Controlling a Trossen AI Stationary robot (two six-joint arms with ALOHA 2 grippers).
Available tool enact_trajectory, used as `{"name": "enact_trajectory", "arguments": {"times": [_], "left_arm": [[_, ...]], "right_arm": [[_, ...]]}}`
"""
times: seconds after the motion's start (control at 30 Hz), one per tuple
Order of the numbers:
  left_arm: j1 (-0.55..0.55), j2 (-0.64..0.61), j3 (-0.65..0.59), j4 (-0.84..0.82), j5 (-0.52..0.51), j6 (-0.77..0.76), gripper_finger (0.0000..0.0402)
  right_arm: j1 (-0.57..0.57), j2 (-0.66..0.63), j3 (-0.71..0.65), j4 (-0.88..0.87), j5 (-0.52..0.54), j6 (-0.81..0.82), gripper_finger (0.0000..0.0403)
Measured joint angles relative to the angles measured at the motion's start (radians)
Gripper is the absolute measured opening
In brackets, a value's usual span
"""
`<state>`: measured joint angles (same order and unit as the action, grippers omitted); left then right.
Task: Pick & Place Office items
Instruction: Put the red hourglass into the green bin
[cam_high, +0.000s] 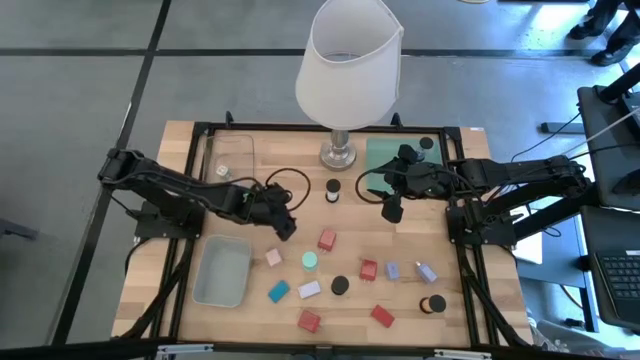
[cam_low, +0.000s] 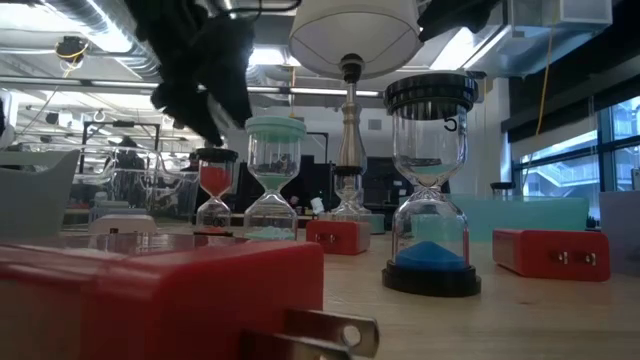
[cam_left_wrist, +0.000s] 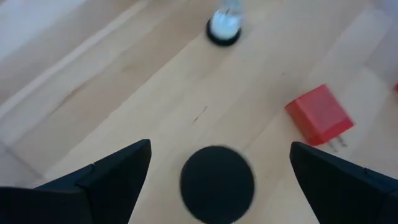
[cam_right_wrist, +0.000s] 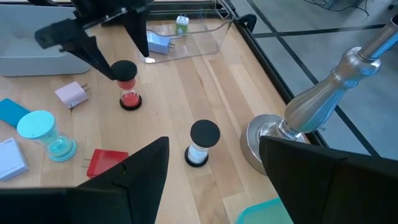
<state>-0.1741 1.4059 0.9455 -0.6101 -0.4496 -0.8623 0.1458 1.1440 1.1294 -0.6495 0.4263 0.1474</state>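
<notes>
Left tool (cam_high: 284, 224) hangs wide open right over the red-sand hourglass (cam_right_wrist: 129, 86) standing mid-worktop (cam_high: 350, 310) — a pick just starting, I'd judge — so next it must descend and close.

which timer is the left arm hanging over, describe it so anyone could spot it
Start at the big white lamp at the back of the table and move toward the left arm. Its gripper hangs, jaws open, right over a small sand timer. It has a black cap and red sand; the black-capped timer by the lamp base holds white sand, and the mint-capped timer blue-green.
</notes>
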Motion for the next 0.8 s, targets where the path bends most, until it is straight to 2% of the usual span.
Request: {"name": "enact_trajectory", "arguments": {"times": [0.4, 0.53, 0.7, 0.8], "left_arm": [[-0.003, 0.000, -0.098, 0.100, 0.056, -0.052, 0.0381], [-0.016, 0.000, -0.138, 0.152, 0.041, -0.052, 0.0379], [-0.035, 0.000, -0.139, 0.161, -0.013, -0.025, 0.0355], [-0.037, 0.000, -0.139, 0.158, -0.006, -0.009, 0.0330]], "right_arm": [[0.000, 0.000, 0.000, 0.000, 0.000, 0.000, 0.0253], [0.000, 0.000, 0.000, 0.000, 0.000, 0.000, 0.0253], [0.000, 0.000, 0.000, 0.000, 0.000, 0.000, 0.0253], [0.000, 0.000, 0.000, 0.000, 0.000, 0.000, 0.0253]]}}
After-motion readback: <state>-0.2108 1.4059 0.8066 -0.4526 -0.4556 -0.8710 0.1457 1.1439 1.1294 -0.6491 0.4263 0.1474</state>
